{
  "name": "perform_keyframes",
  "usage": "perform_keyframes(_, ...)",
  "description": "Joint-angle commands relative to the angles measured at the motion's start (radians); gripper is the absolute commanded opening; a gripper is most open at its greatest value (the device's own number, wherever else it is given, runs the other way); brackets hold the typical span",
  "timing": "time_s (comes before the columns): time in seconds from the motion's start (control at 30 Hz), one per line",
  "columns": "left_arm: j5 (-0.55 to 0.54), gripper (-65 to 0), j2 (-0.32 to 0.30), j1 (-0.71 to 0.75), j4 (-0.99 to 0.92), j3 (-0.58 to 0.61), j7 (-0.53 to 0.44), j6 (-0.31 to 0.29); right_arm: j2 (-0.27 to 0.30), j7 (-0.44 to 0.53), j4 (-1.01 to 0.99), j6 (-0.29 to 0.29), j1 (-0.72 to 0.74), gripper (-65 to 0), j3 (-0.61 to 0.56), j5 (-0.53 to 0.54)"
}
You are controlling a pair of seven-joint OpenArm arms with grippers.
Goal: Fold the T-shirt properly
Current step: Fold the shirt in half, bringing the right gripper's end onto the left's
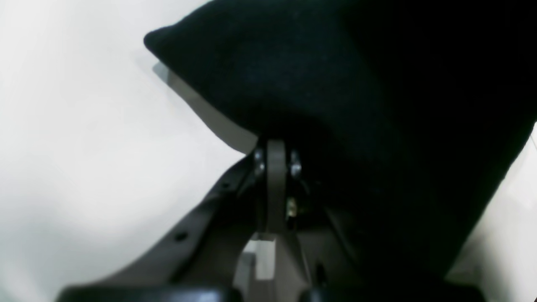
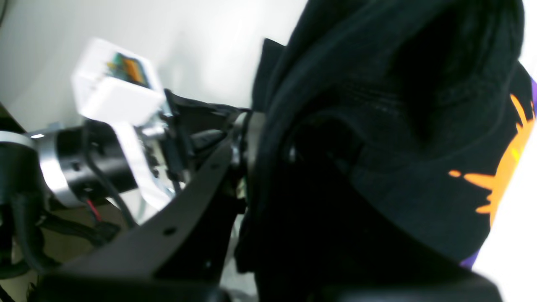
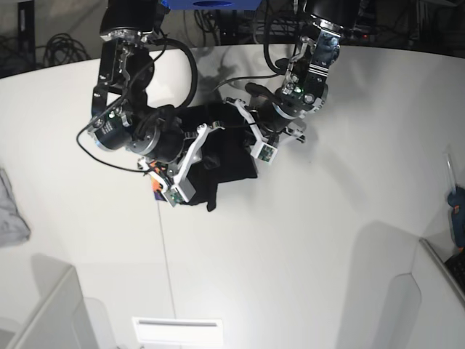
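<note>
The black T-shirt is bunched up in the middle of the white table, held between my two arms. In the left wrist view its plain black cloth drapes over my left gripper, which is shut on it; the fingertips are hidden. In the right wrist view the cloth shows part of the orange sun print and purple at the right edge. My right gripper is shut on a thick bunch of it. In the base view my left gripper and right gripper are close together.
A small light grey cloth lies at the table's left edge. A blue object sits at the right edge. White bin walls stand at the front corners. The left arm's white wrist camera is close to my right gripper.
</note>
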Motion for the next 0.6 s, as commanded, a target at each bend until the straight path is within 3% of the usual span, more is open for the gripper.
perform_keyframes(0.0, 0.021, -65.0, -0.004, 0.008, 0.006, 0.000, 0.056, 0.007, -0.003, 0.026, 0.007, -0.016, 0.013, -65.0, 0.000, 0.022)
perform_keyframes(0.1, 0.025, -65.0, -0.004, 0.025, 0.039, -0.002, 0.056, 0.007, -0.003, 0.039, -0.019, -0.050, 0.019, -65.0, -0.003, 0.022)
perform_keyframes(0.43, 0.019, -65.0, -0.058, 0.074, 0.101, -0.007, 0.057, 0.007, 0.001, 0.067, -0.093, -0.056, 0.015, -65.0, -0.005, 0.022)
perform_keyframes(0.57, 0.019, -65.0, -0.063, 0.140, 0.175, -0.085, 0.057, 0.002, 0.011, 0.122, -0.141, -0.058, 0.015, -65.0, -0.025, 0.020)
